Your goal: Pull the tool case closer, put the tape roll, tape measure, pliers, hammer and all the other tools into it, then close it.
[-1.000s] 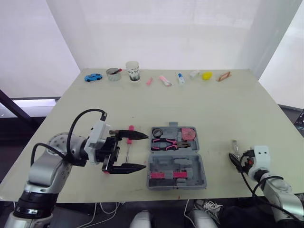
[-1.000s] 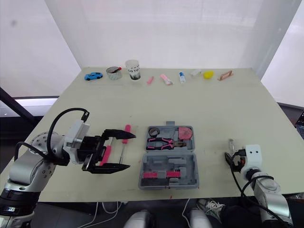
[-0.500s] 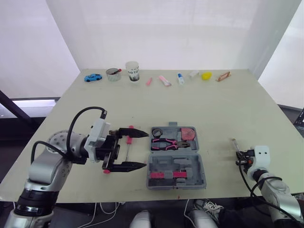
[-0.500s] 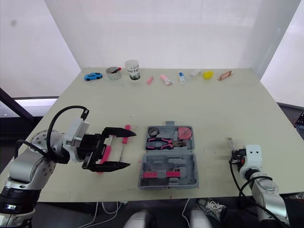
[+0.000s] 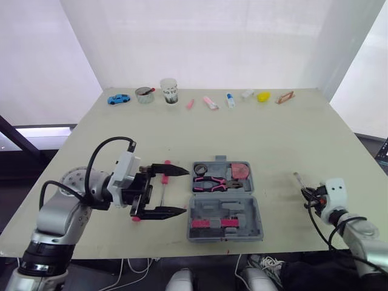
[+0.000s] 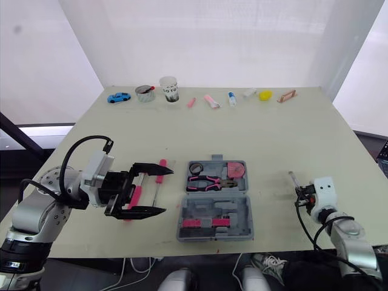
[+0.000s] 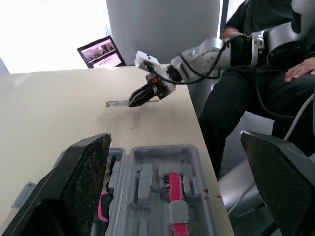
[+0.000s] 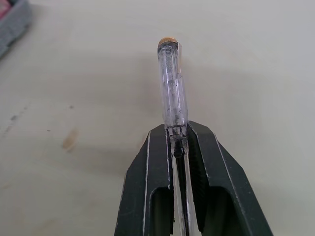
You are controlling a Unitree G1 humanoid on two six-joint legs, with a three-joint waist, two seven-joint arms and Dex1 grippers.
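On the table [image 5: 273, 133], tool case [image 5: 225, 213] near front edge, pliers [image 5: 209, 182] inside, screwdriver [image 6: 159, 180] just left

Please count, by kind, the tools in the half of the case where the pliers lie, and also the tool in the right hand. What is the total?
tape roll: 1
pliers: 1
tape measure: 1
tester, held in the right hand: 1
Total: 4

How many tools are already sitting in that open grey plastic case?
3, all in the far half of the grey case: black tape roll at the left, pink round tape measure at the right, pink-handled pliers just nearer. The near half's pink pieces are unclear.
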